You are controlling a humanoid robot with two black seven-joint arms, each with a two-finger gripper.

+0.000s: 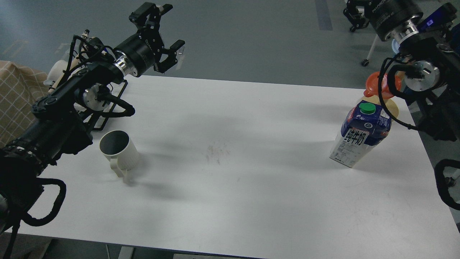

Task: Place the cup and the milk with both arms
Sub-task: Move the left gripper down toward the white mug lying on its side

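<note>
The cup (120,151) stands upright at the table's left, cream-white and ribbed, with a dark inside and its handle towards me. The milk (361,135) stands upright at the right, with a blue top, a green cap and black characters on white. My left gripper (173,28) hangs open and empty above the far left table edge, well behind the cup. My right gripper (355,16) is small and dark at the top edge, far behind the milk. Its fingers cannot be told apart.
An orange cup (381,84) sits just behind the milk, partly covered by my right arm's cables. A black wire rack (107,108) and white mugs (57,70) lie behind my left arm. The white table (230,172) ends close to the milk on the right.
</note>
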